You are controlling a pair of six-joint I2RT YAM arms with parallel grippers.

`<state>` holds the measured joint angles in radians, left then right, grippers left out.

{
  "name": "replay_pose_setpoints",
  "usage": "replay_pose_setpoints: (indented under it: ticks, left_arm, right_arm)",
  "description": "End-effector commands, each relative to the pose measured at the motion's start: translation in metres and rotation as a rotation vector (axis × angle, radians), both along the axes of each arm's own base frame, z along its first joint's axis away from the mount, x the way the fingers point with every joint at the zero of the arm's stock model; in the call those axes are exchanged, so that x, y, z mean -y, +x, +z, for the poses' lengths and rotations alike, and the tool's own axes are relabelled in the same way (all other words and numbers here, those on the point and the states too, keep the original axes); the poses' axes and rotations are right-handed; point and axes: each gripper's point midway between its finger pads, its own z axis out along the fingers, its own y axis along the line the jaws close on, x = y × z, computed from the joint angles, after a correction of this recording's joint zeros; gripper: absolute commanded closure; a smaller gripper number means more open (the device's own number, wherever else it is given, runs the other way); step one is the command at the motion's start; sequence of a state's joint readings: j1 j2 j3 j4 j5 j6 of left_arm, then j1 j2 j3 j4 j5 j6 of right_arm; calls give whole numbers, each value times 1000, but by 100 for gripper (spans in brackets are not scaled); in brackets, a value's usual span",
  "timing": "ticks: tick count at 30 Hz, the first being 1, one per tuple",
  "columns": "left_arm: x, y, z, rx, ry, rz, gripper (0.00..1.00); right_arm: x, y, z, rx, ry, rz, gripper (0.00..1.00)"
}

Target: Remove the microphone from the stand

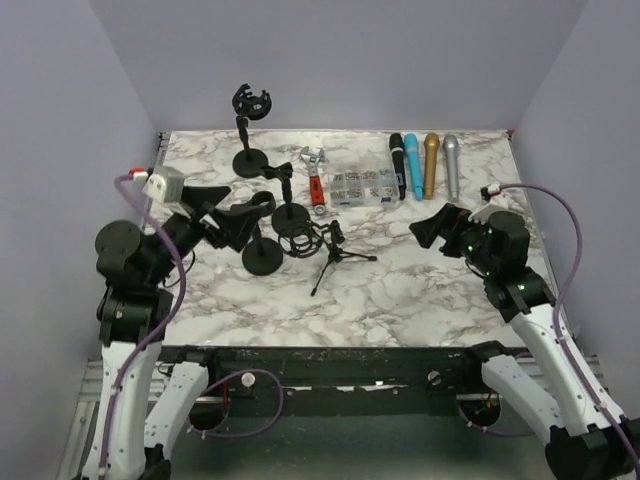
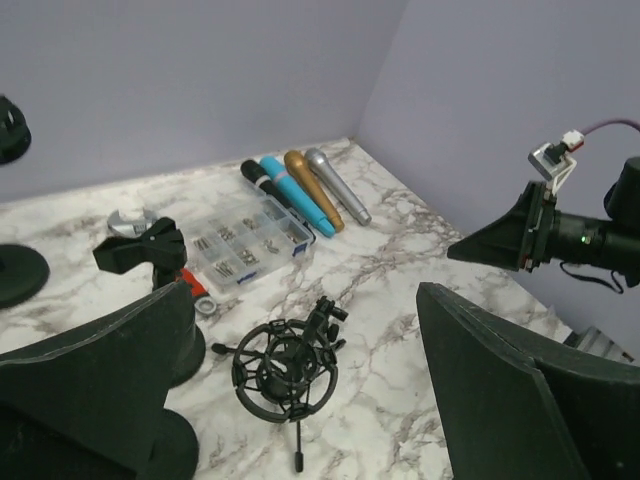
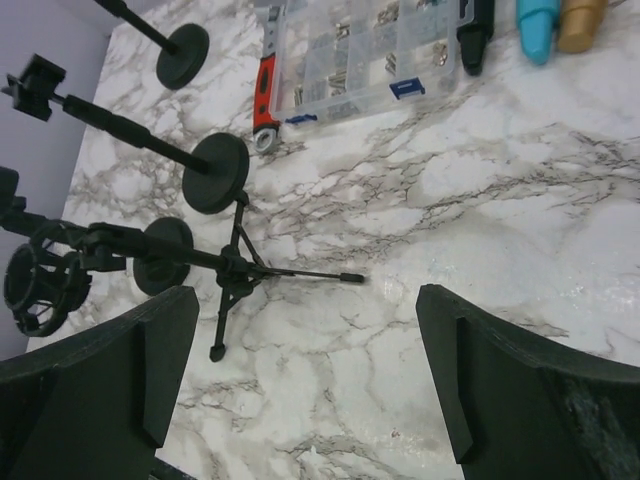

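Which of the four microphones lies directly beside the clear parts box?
The black microphone, leftmost in the row; the blue microphone, gold microphone and silver microphone lie further right.

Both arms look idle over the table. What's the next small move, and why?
Probably just ease both arms back toward rest, with no new grasp. The shock mount on the tripod stand looks empty, and four microphones lie in a row near the back wall. The left pincer and the right pincer are both open and hold nothing.
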<state>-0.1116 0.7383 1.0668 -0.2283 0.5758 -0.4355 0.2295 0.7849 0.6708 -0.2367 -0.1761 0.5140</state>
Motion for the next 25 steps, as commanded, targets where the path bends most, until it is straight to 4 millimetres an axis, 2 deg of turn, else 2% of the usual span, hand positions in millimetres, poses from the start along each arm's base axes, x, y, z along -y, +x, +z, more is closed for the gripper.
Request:
replay_pose_setpoints:
  ticks: [1,6,8,12,18,22,24,25]
  left_arm:
    - [-14,-47,-2,157,81,48,1]
    - [-37,-90,1,293,41,174,1]
    - [-40,-105,1,352,8,181,2]
    - [-50,-122,2,427,-57,233,1]
    - [-70,-119,-1,419,-89,353,1]
    - [-72,-111,-2,400,-98,370,1]
    - [-70,-108,-1,389,-102,362,1]
    - [-69,-106,-1,386,-102,357,1]
  right_arm:
    - [27,-21,26,-17,-56,-118,0]
    - [49,-39,64,37,-68,-213,0]
    - [56,-44,74,47,-76,-243,0]
    - [67,-52,91,44,-87,-293,0]
    - [76,-63,114,89,-81,-331,0]
    - [90,-77,138,206,-43,-398,0]
    - [80,-77,137,218,-87,-311,0]
    - [79,-76,128,161,-116,-303,0]
